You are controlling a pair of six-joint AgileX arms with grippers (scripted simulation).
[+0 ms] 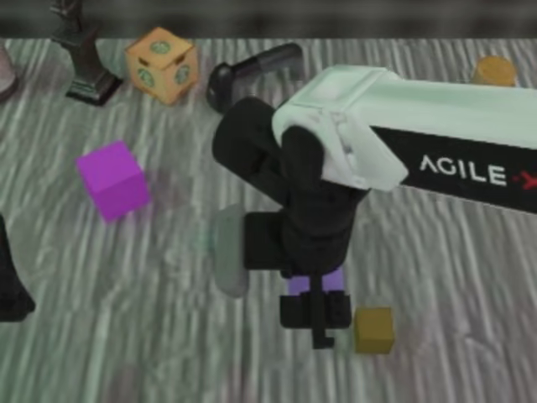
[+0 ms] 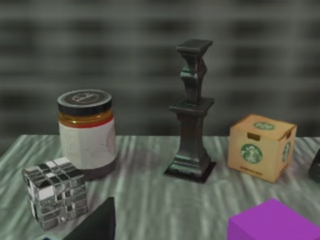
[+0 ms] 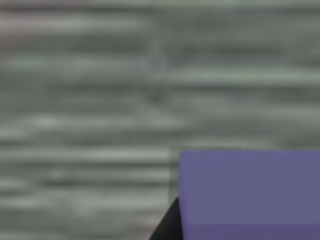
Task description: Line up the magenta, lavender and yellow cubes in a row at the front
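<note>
Overhead, my AGILE-lettered right arm's gripper (image 1: 315,312) stands over the lavender cube (image 1: 315,282), beside the yellow cube (image 1: 373,329); its grip cannot be told. My left arm sits parked at the table's left edge.

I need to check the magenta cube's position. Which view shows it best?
The top view: the magenta cube sits whole on the table's left side. The left wrist view catches only one corner; the right wrist view doesn't show it.
</note>
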